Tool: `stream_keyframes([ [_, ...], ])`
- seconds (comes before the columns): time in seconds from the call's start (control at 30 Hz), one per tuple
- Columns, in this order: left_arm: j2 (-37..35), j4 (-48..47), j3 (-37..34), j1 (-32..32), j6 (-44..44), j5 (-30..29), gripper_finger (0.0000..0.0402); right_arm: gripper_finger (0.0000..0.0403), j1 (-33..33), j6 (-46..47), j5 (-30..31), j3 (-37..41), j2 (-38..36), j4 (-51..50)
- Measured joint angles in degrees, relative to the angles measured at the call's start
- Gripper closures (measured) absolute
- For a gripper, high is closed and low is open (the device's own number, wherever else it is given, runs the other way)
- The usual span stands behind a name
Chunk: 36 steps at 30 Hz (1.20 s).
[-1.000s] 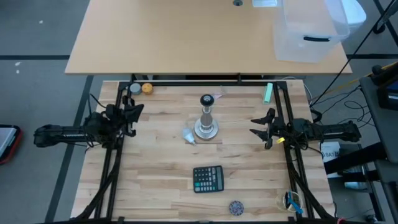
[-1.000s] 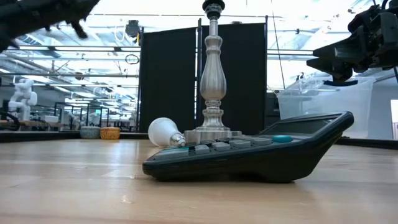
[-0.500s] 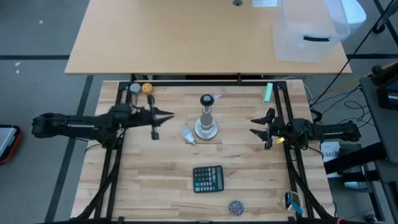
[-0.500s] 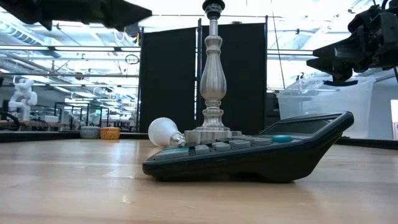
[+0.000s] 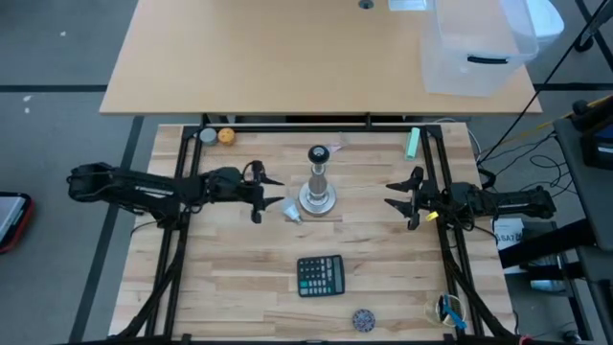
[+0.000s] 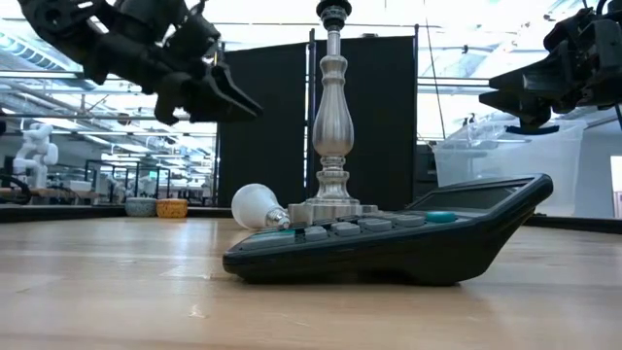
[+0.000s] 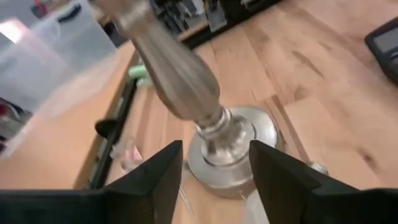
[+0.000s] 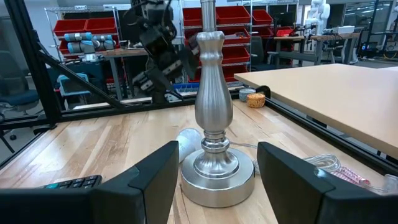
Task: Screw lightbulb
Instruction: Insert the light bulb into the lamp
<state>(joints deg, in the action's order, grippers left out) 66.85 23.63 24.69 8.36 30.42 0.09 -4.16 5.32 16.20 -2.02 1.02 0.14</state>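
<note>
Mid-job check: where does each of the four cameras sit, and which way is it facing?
High: overhead, straight down; both arms, left gripper beside the frosted white lightbulb.
Low: table height, past the dark calculator; left gripper above.
Left wrist: behind open fingers, facing the silver metal stand.
Right wrist: behind open fingers, facing the stand.
All four show the stand.

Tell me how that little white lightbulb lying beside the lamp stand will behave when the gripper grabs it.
The lightbulb lies on its side against the stand's base, so its round globe would probably roll if nudged. Its smooth frosted surface may slip between the left gripper's open fingers. It looks small and light, and is likely fragile, so a gentle squeeze seems wise.
</note>
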Motion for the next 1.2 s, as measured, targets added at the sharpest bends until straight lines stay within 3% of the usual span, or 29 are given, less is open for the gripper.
stream_keyframes([
  [0.33, 7.9, -5.8, 3.0, 0.1, 1.7, -1.2, 0.0166, 0.019, 0.0, 0.0, 0.0, 0.0, 0.0, 0.0],
  [0.7, 12.5, -22.5, 12.7, -2.3, 6.1, -0.9, 0.0165, 0.019, 0.0, 0.0, 0.0, 0.0, 0.0, 0.0],
  [1.2, 22.3, -35.2, 22.6, -5.5, 9.6, -6.9, 0.0165, 0.019, 0.0, 0.0, 0.0, 0.0, 0.0, 0.0],
])
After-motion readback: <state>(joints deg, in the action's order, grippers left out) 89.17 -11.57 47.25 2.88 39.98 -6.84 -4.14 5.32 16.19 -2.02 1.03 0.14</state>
